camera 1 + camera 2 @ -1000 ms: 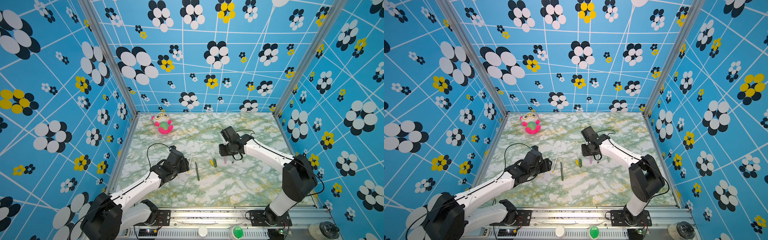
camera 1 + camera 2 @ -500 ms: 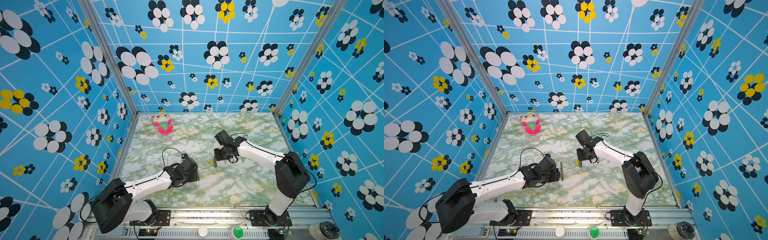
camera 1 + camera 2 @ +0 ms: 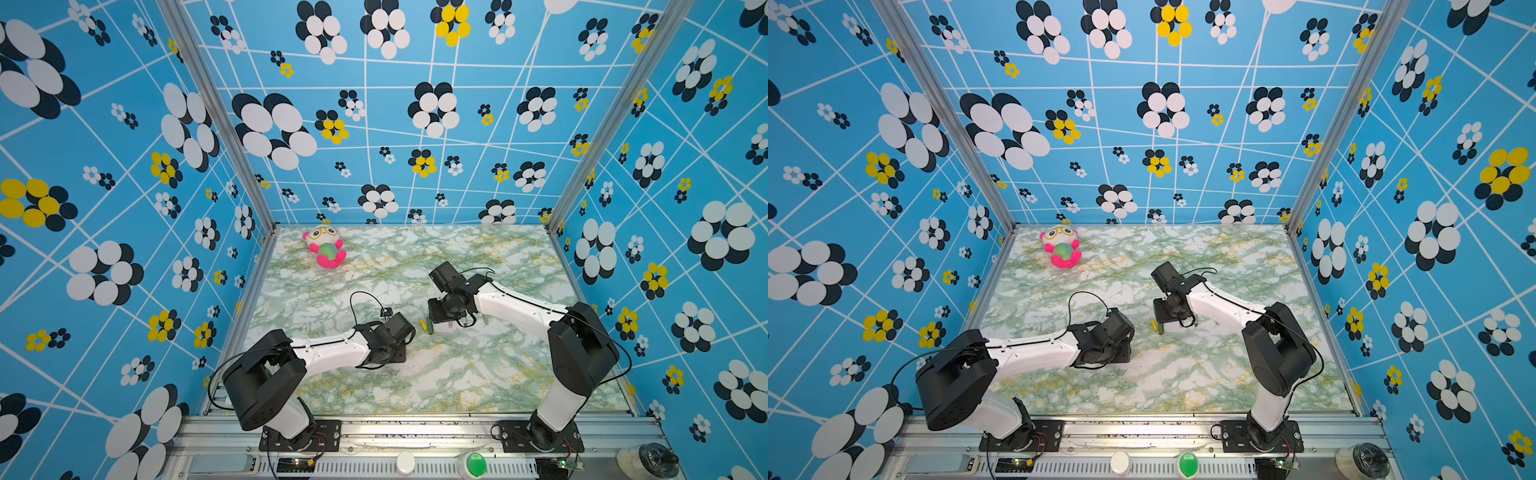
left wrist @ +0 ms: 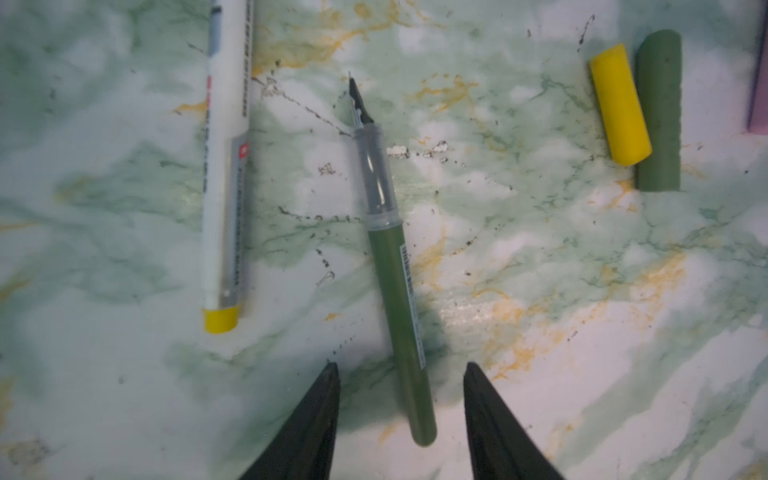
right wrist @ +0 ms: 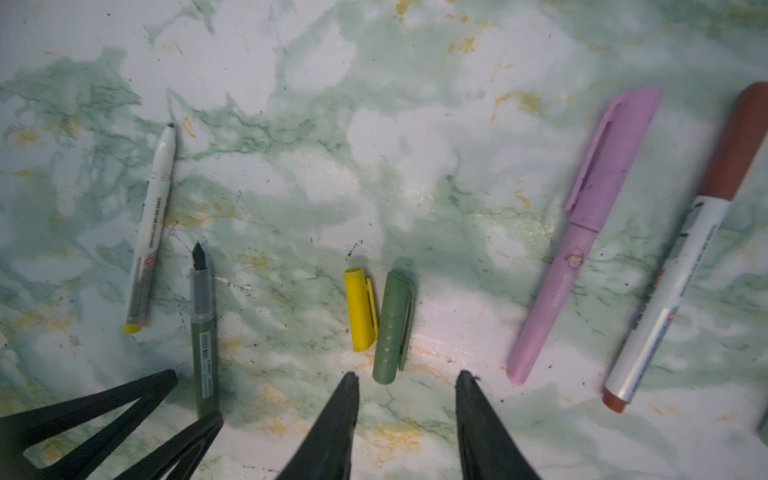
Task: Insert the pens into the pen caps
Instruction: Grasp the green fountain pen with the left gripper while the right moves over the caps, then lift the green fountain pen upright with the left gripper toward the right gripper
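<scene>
Between jaws of left end effector, parted, empty: dark green pen, nib pointing away.

both top views: high, front, facing down-inward | wrists: close, facing tabletop | shared: yellow cap

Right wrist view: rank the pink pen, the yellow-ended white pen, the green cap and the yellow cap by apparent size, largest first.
1. pink pen, capped, clearly longest
2. white pen, thinner and shorter
3. green cap
4. yellow cap, slightly shorter and slimmer than its neighbour

All lie flat, so nearness hardly skews this.
</scene>
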Action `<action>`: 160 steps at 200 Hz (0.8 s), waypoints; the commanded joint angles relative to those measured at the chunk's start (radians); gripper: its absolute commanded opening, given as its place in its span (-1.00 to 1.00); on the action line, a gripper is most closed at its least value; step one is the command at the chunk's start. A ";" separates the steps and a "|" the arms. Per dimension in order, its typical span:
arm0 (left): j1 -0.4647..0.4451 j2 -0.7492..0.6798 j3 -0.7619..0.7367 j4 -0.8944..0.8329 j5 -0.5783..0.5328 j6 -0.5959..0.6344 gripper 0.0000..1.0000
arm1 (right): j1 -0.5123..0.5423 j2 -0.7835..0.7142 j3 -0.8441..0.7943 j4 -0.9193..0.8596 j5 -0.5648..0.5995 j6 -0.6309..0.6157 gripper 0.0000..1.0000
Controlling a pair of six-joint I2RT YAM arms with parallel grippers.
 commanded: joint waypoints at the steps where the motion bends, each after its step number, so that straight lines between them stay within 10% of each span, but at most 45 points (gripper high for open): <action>1: -0.002 0.043 0.046 -0.055 -0.029 0.004 -0.07 | 0.006 -0.017 -0.012 0.001 -0.010 0.010 -0.18; 160: -0.011 0.266 0.223 -0.202 -0.034 0.026 -0.68 | 0.006 -0.057 -0.012 0.010 -0.003 -0.006 -0.17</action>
